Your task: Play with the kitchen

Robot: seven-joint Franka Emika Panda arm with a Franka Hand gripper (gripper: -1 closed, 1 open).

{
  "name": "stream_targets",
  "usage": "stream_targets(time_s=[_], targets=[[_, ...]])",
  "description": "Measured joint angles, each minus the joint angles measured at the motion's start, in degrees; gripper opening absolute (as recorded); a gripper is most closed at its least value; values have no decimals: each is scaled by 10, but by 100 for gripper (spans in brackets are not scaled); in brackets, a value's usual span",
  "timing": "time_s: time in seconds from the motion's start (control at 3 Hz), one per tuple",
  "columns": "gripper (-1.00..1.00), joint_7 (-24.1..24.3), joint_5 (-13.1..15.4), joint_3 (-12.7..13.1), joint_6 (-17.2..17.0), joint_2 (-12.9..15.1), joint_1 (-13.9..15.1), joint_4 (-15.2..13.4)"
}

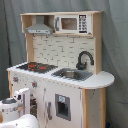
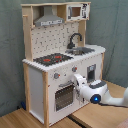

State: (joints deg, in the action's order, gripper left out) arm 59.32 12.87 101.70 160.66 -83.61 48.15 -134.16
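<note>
The white robot gripper [image 2: 76, 82] is hovering at the tall white-and-wood toy kitchen's [image 2: 37, 80] oven front — whether clenched or released, I cannot tell.

Soft, even indoor light, faint shadows, overall blur in both exterior views.

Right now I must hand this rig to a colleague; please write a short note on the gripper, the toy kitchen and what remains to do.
Gripper: at the front of the tall white and light-wood toy kitchen, close to the windowed oven door, below the knobs.
Kitchen: upright on the wooden floor. Black stovetop with red burners, sink with black faucet, grey hood on top.
Done: arm brought to the oven front.
Left: the oven door still looks slightly ajar. The oven door has just been pushed nearly shut.
</note>
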Motion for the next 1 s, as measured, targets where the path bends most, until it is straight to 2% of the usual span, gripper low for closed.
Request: stream_targets(time_s=[0.33,0.67,1.0], targets=[[100,0,0,0,0,0,-1,-1],[100,-1,0,8,-29,1,-78,-41],[100,-9,0,9,-62,1,-131,-60]])
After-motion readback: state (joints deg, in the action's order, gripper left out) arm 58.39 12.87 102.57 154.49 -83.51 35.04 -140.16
